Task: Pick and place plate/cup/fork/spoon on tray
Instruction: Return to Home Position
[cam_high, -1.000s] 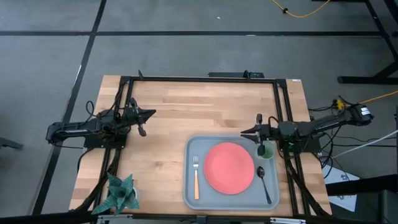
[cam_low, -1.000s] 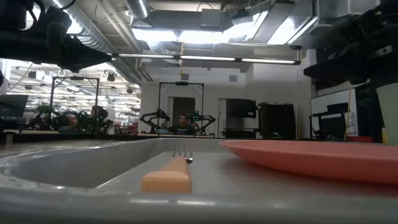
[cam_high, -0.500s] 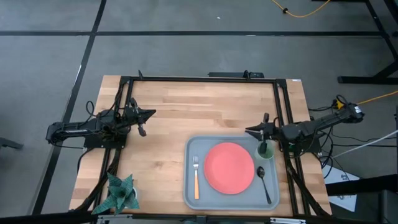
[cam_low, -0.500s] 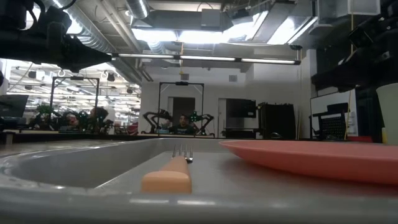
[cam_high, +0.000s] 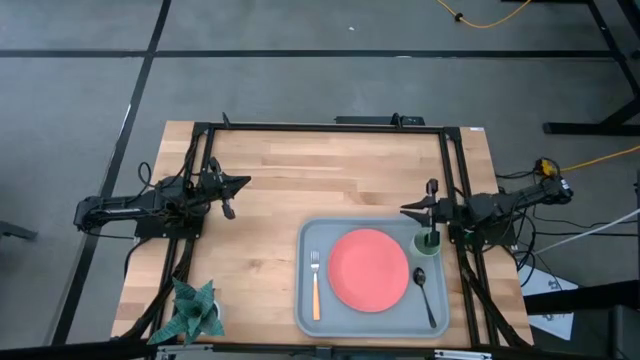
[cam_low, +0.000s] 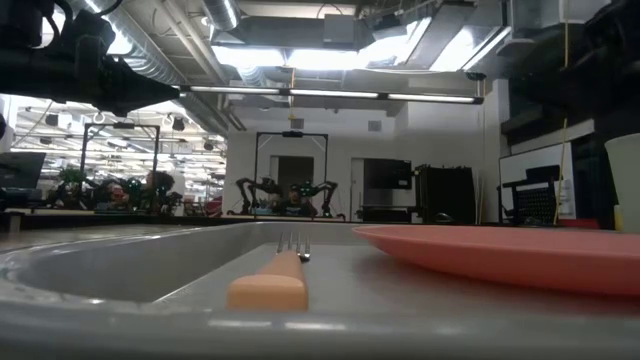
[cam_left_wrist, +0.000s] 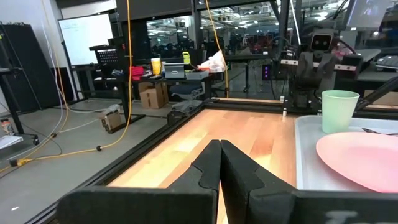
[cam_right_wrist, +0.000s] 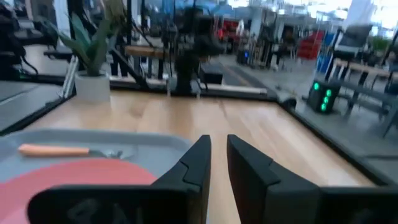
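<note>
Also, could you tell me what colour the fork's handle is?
Orange-tan; the fork shows best in the low view.

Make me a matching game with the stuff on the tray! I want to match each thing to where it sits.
Things:
1 fork
2 spoon
3 cup
4 plate

Places on the tray, in the high view:
A the middle
B left of the plate
C right of the plate, lower down
D upper right corner

Pairs: 1-B, 2-C, 3-D, 4-A.
</note>
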